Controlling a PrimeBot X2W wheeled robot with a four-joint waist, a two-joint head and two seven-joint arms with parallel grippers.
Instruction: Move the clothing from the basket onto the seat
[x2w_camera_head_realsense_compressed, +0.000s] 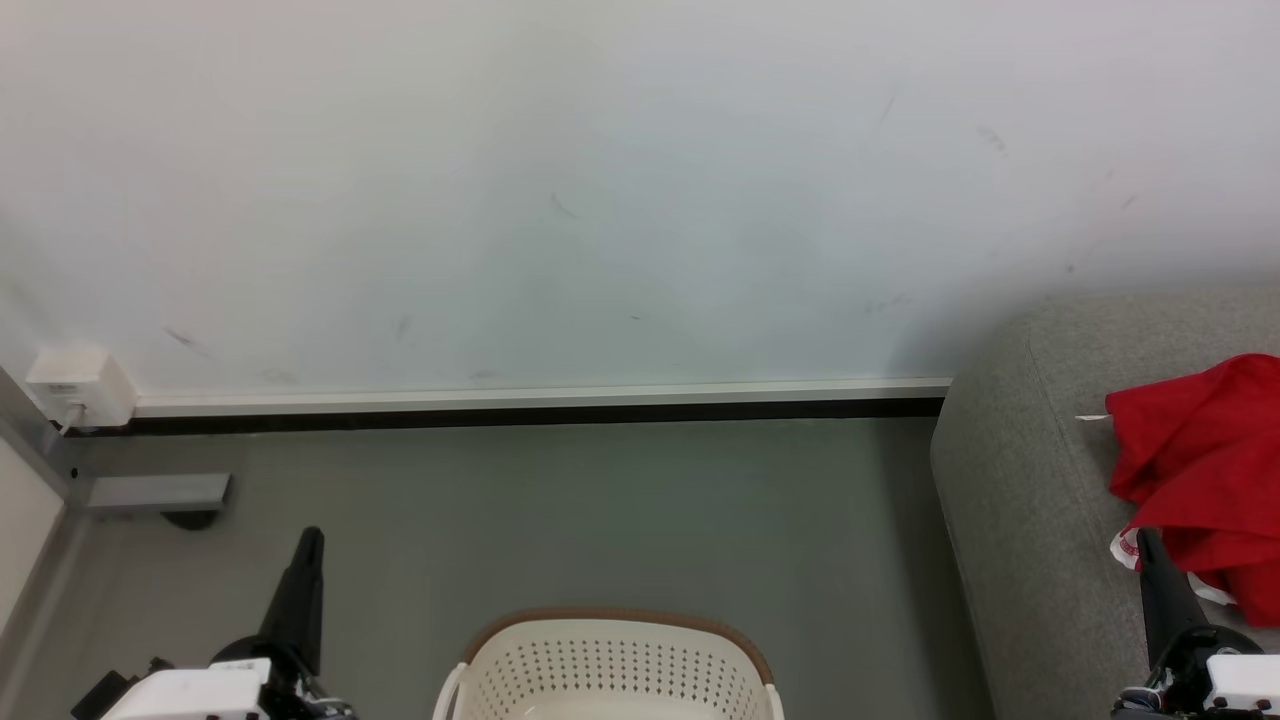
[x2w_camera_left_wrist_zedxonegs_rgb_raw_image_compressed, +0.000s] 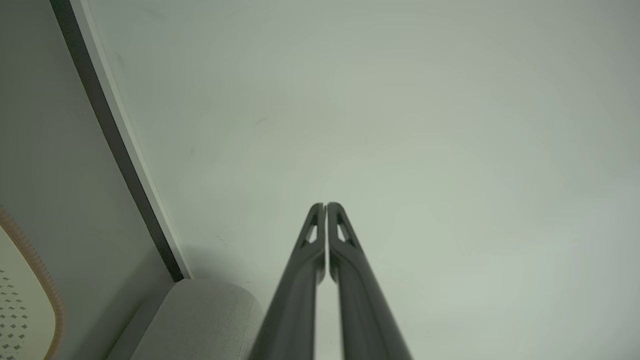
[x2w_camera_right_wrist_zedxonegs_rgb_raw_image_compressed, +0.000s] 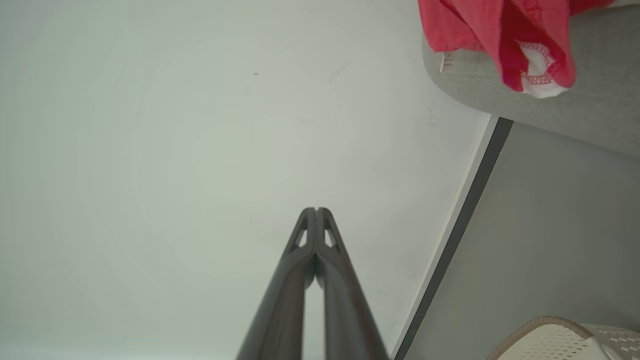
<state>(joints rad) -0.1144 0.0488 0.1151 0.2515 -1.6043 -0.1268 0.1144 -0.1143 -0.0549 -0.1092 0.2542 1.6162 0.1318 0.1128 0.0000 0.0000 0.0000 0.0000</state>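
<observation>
Red clothing (x2w_camera_head_realsense_compressed: 1205, 470) with white trim lies bunched on the grey seat (x2w_camera_head_realsense_compressed: 1020, 500) at the right edge; the right wrist view has the clothing (x2w_camera_right_wrist_zedxonegs_rgb_raw_image_compressed: 505, 40) draped over the seat (x2w_camera_right_wrist_zedxonegs_rgb_raw_image_compressed: 595, 105). The cream basket (x2w_camera_head_realsense_compressed: 610, 665) with a brown rim stands on the floor at bottom centre; its inside is mostly cut off. My left gripper (x2w_camera_head_realsense_compressed: 311, 535) is shut and holds nothing, left of the basket; its tips (x2w_camera_left_wrist_zedxonegs_rgb_raw_image_compressed: 325, 205) meet before the wall. My right gripper (x2w_camera_head_realsense_compressed: 1146, 535) is shut and holds nothing, its tip in front of the clothing's lower edge; the tips (x2w_camera_right_wrist_zedxonegs_rgb_raw_image_compressed: 316, 210) touch.
A pale wall with a white and black baseboard (x2w_camera_head_realsense_compressed: 540, 405) runs behind the grey floor (x2w_camera_head_realsense_compressed: 600, 510). A white wall box (x2w_camera_head_realsense_compressed: 78, 385) and a grey metal foot (x2w_camera_head_realsense_compressed: 155, 492) stand at the far left. The basket rim (x2w_camera_right_wrist_zedxonegs_rgb_raw_image_compressed: 550, 325) and the seat end (x2w_camera_left_wrist_zedxonegs_rgb_raw_image_compressed: 200, 320) show in the wrist views.
</observation>
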